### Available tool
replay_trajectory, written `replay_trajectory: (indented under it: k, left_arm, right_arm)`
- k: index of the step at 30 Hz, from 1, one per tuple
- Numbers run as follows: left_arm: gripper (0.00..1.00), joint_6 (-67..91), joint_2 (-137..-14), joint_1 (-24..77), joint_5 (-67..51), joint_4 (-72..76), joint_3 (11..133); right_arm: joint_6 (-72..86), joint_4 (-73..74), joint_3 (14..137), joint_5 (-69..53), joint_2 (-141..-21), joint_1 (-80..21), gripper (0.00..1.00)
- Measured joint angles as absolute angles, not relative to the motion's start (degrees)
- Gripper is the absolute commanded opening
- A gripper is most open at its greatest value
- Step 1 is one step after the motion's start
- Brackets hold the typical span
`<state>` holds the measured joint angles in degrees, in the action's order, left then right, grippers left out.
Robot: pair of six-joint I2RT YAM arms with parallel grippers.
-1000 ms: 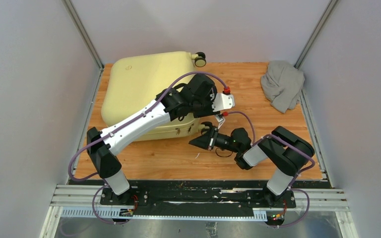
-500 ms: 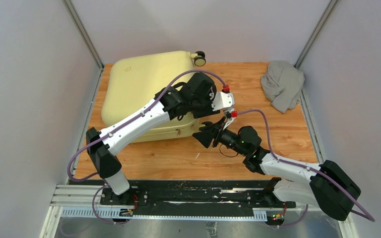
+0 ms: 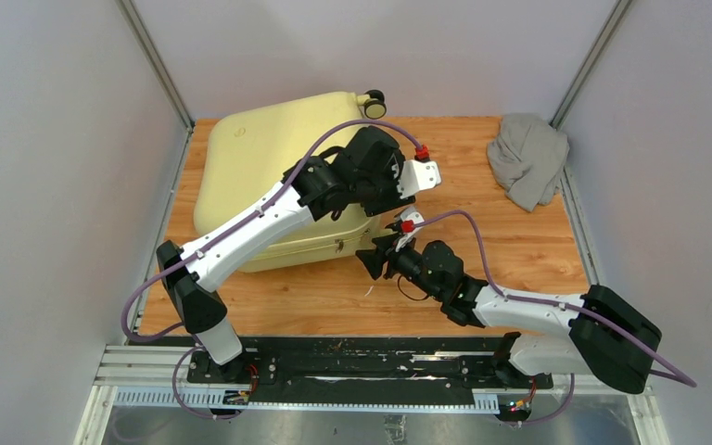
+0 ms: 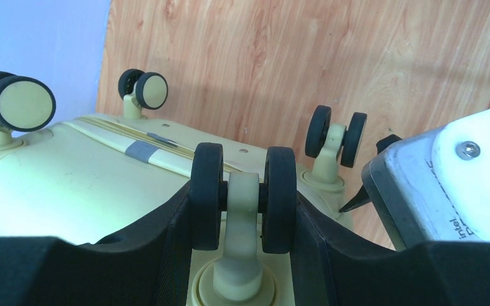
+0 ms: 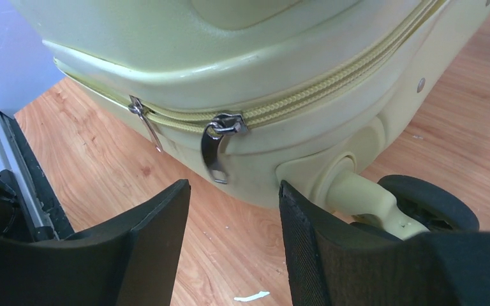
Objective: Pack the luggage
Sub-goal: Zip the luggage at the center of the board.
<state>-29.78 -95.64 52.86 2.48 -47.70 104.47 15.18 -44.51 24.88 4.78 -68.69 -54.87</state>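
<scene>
Nearest us, low in the middle of the top view, our right fingers (image 3: 376, 260) stand well apart with nothing in them. They point at the zipped side of the luggage (image 3: 250, 158). In the wrist view a zip pull (image 5: 215, 153) hangs just above the gap, untouched. Just beyond, our left fingers (image 4: 173, 239) are closed on a wheel (image 4: 207, 191) at the luggage's corner, pressing its two black discs. The luggage lies flat and closed on the worktop (image 3: 538, 241), left of centre in the frame. A grey cloth (image 3: 528, 158) sits bunched at the upper right.
</scene>
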Motion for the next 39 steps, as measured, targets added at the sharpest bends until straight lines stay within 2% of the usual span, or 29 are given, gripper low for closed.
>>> replay_trajectory:
  k: [8,21,31,39]
  left_arm:
    - [0.0,-29.1,-95.64,52.84,2.17,-48.14,104.64]
    - [0.0,-28.71,-95.64,52.86,1.45,-49.01,104.66]
    - [0.0,-28.67,-95.64,52.86,1.45,-49.08,104.68]
    - [0.0,-28.77,-95.61,52.84,1.63,-50.35,104.68]
  right_arm:
    - [13.17,-49.43,23.4,6.17,-67.24,-55.07,0.57]
    - [14.87,-47.77,23.33,-4.4,-63.59,-49.3,0.56]
    - [22.11,-48.56,23.73,-16.34,-69.43,-42.72,0.58]
    - [26.02,-53.06,23.97,-20.21,-73.52,-41.71,0.58]
